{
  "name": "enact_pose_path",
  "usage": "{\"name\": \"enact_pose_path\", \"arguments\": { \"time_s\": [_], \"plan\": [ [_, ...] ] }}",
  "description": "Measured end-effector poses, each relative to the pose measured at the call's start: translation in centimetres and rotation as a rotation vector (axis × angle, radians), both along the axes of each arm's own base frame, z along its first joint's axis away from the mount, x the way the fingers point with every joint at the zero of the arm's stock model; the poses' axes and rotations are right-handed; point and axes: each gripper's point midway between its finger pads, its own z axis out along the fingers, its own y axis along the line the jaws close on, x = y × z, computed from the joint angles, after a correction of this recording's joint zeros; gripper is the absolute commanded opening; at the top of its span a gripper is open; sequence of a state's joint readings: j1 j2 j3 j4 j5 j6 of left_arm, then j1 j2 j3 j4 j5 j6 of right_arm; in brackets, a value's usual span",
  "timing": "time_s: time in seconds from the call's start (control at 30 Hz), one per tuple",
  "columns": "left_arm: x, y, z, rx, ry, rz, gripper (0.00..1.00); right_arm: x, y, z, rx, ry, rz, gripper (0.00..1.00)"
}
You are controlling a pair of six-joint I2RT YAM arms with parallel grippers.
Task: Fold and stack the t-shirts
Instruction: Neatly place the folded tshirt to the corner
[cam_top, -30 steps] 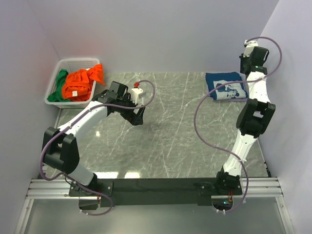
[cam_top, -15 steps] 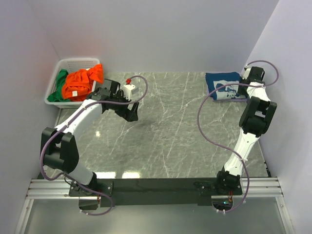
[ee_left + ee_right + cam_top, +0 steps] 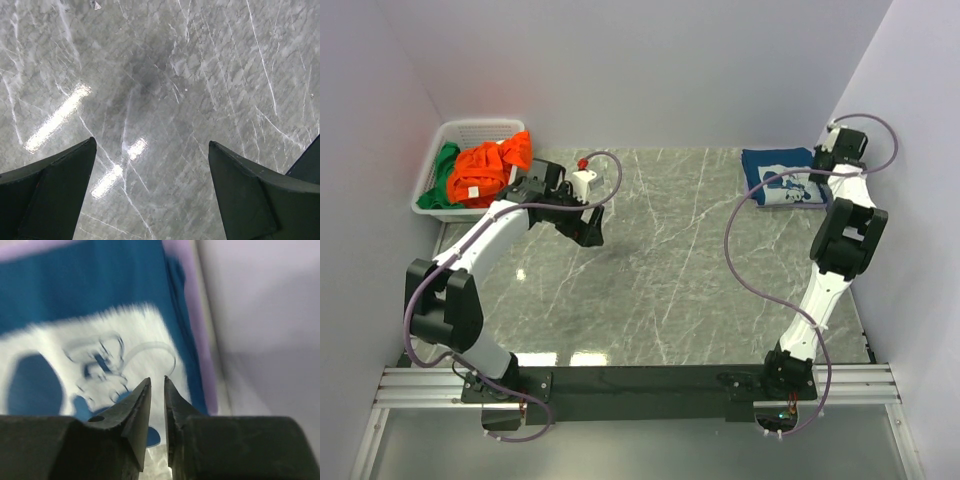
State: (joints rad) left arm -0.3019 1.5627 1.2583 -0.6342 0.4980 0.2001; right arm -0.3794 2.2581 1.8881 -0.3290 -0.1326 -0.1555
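A folded navy t-shirt (image 3: 782, 178) with a white chest print lies at the table's back right. In the right wrist view the navy t-shirt (image 3: 90, 295) fills the left and middle of the frame, blurred. My right gripper (image 3: 828, 162) hovers over its right edge. In the wrist view, the right gripper (image 3: 157, 378) has its jaws a narrow slit apart with nothing between them. An orange t-shirt (image 3: 490, 168) and a green one (image 3: 442, 175) lie crumpled in the basket. My left gripper (image 3: 587, 228) hangs wide open over bare marble to the right of the basket. The left gripper (image 3: 152, 141) holds nothing.
The white slotted basket (image 3: 470, 128) stands in the back left corner against the wall. Purple walls close in the table on the left, back and right. A purple cable (image 3: 745, 250) loops off the right arm over the grey marble table (image 3: 670, 270).
My right arm has come down from a raised pose to just over the navy shirt's right edge. My left gripper has drawn back a little to the left, toward the basket, still open.
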Motion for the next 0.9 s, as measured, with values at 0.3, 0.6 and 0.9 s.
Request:
{"name": "enact_pose_path", "arguments": {
  "time_s": [0.3, 0.6, 0.9],
  "plan": [
    [0.2, -0.1, -1.0, 0.008, 0.034, -0.001, 0.99, 6.5, -0.9, 8.4, -0.024, -0.261, 0.014, 0.21],
    [0.6, 0.0, -1.8, 0.014, 0.058, 0.004, 1.0, 7.7, 0.0, 0.8, -0.075, -0.14, 0.128, 0.22],
    [1.5, -0.5, -1.5, -0.004, 0.064, -0.004, 0.99, 9.3, -0.9, -1.1, -0.306, -0.071, 0.144, 0.24]
  ]
}}
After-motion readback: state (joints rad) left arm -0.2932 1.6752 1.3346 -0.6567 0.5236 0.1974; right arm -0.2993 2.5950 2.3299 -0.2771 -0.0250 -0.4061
